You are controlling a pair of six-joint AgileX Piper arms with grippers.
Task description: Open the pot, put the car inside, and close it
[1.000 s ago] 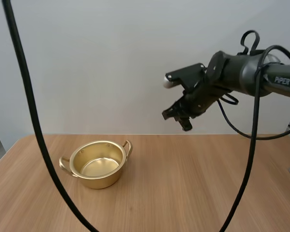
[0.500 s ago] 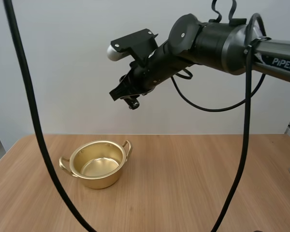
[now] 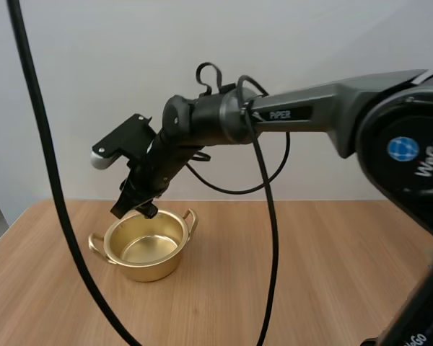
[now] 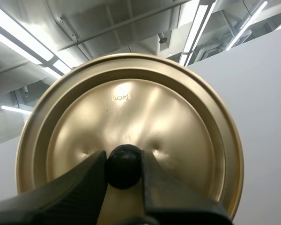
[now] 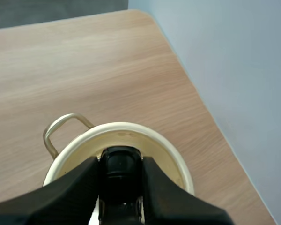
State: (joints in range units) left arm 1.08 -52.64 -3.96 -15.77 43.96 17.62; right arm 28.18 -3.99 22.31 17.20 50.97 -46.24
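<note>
The gold pot (image 3: 149, 269) stands open on the left part of the wooden table, with nothing inside. My right gripper (image 3: 138, 205) hangs just above the pot's far rim, shut on a small black toy car (image 3: 149, 210). In the right wrist view the car (image 5: 120, 161) is pinched between the fingers (image 5: 79, 180), directly over the pot's rim (image 5: 165, 143) and beside one handle (image 5: 61, 125). In the left wrist view my left gripper (image 4: 123, 164) is shut on the black knob (image 4: 123, 167) of the gold lid (image 4: 131, 105), held up in the air.
The wooden table (image 3: 310, 274) stretches to the right of the pot. A plain wall rises behind its far edge. In the right wrist view the table's corner (image 5: 140, 16) lies beyond the pot.
My right arm has swung from the upper right across to the left and down. Its gripper now hovers just over the pot with the car in it.
</note>
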